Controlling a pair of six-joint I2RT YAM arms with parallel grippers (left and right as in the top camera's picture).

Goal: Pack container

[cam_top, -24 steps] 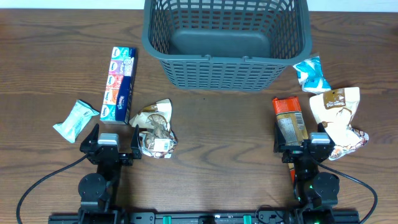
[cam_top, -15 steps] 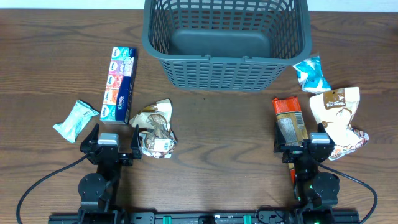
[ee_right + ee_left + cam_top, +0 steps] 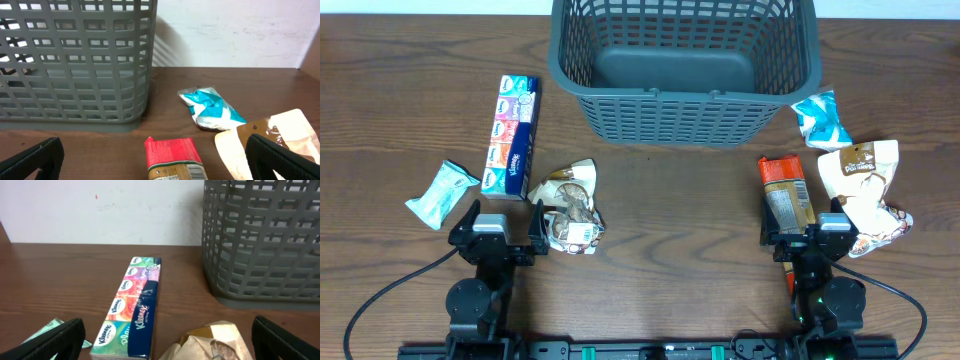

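Observation:
The container [image 3: 682,97], a large dark grey lattice basket, stands empty at the back middle; it also shows in the left wrist view [image 3: 260,245] and the right wrist view [image 3: 75,65]. My left gripper [image 3: 500,228] is open and empty at the front left, with a Kleenex tissue pack [image 3: 510,135] [image 3: 132,307] and a brown-and-white snack packet [image 3: 570,205] [image 3: 215,340] just ahead. My right gripper [image 3: 810,235] is open and empty at the front right, with a red-topped packet [image 3: 785,192] [image 3: 172,155] just ahead.
A mint-green packet [image 3: 440,193] lies at the far left. A blue-and-white packet [image 3: 820,120] [image 3: 212,107] lies right of the basket. A brown-and-white packet lies at the right edge. A white wall stands behind the table.

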